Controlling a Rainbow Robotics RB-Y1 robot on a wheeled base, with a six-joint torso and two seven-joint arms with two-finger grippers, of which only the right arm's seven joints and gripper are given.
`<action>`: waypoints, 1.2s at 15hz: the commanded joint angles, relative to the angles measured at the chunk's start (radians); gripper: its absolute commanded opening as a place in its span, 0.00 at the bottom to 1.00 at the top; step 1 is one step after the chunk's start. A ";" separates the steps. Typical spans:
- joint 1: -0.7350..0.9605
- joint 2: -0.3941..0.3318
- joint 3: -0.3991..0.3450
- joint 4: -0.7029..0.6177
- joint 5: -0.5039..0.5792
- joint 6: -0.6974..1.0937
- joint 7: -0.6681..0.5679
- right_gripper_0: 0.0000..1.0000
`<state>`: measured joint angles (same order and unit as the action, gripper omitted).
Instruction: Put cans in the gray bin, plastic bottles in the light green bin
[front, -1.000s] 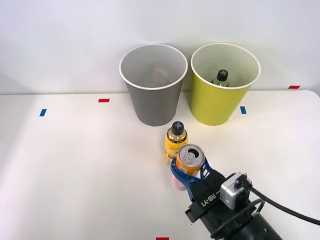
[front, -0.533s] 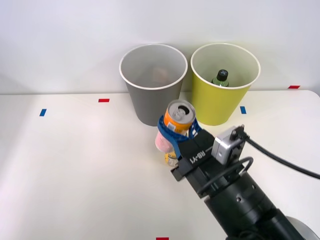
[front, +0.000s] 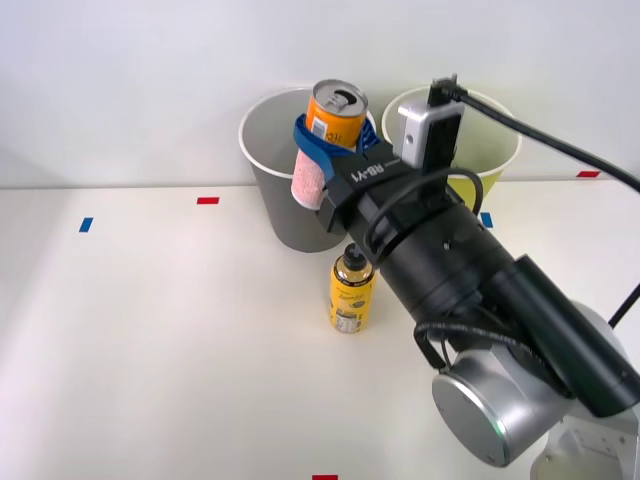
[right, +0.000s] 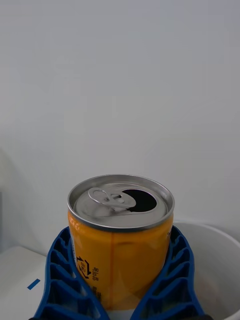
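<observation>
Item: can (front: 328, 128), orange over pink, upright, pull-tab end up. Location: held aloft at the near right rim of the gray bin (front: 290, 215), not yet clearly over its mouth.

Item: right gripper (front: 318, 150). Jaws clamped around the can's body, blue ribbed fingers (right: 62, 280) wrapping both sides.

Item: yellow bottle (front: 351, 290), standing on the bench (front: 150, 350) just near of the bins, under your forearm.

Item: light green bin (front: 495, 150), right of the gray one.

Risks: if you release here, the can may strike the rim and bounce out. If you dip the arm, it may topple the bottle.
</observation>
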<state>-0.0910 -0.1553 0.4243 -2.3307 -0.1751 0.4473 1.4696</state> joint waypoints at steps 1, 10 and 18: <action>-0.108 0.019 -0.045 0.047 -0.023 0.056 -0.020 0.00; -0.466 0.037 -0.139 0.550 -0.040 -0.108 -0.023 0.00; -0.590 0.030 -0.137 0.735 -0.006 -0.114 -0.038 0.27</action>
<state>-0.6799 -0.1208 0.2855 -1.5962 -0.1793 0.3335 1.4336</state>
